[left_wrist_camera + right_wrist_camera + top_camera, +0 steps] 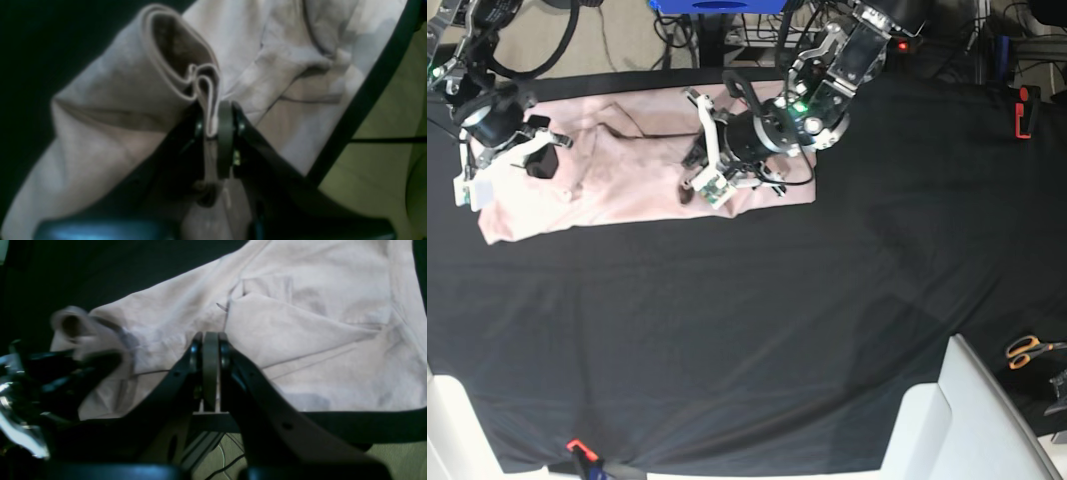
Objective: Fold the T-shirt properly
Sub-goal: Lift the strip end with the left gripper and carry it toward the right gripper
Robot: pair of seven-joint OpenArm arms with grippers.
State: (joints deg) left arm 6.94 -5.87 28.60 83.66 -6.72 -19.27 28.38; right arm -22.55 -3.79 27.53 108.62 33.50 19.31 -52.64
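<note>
Black tablecloth [727, 330] bears the wrinkled pink T-shirt [627, 180], left tool [213, 125] pinching its folded hem.

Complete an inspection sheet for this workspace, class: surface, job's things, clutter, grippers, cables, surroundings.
Surface: black tablecloth covering the table.
Job's things: wrinkled pale pink cotton T-shirt spread along the far edge.
Clutter: orange-handled scissors at the right edge.
Grippers: left gripper shut on a bunched fold of shirt; right gripper shut, nothing seen between its jaws.
Cables: black cables on the floor behind.
Surroundings: blue box beyond the table.
</note>
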